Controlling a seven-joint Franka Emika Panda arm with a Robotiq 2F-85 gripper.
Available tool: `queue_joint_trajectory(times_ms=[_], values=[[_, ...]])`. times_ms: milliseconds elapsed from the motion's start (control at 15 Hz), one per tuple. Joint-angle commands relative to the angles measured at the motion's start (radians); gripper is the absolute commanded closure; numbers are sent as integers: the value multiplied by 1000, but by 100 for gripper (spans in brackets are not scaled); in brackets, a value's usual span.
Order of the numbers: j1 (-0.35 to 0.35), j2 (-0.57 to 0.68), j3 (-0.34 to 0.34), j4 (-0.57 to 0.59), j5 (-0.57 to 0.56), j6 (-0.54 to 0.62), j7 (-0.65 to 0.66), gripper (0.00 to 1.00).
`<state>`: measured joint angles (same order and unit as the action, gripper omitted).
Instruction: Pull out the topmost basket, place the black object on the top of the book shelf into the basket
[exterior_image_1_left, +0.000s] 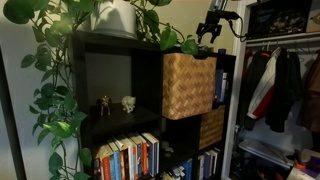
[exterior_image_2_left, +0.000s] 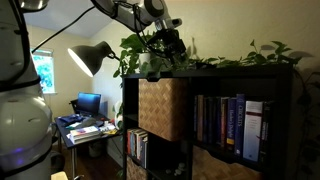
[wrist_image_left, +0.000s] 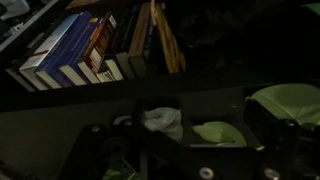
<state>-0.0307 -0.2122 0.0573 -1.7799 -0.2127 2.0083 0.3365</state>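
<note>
Pickup step, I judge: the topmost basket (exterior_image_1_left: 188, 85) juts from the book shelf (exterior_image_1_left: 115, 65); the gripper (exterior_image_1_left: 211, 40) hovers above the shelf top, jaws open. Next needs finding the unseen black object among leaves (exterior_image_2_left: 215, 62).

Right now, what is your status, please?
Gripper open above book shelf. Topmost basket sticks out. Black object not made out. Plant leaves close around.
</note>
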Motion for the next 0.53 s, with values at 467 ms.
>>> queue_joint_trajectory(times_ms=[467], values=[[-33,37,-81,-68,-8,265,-126,0]])
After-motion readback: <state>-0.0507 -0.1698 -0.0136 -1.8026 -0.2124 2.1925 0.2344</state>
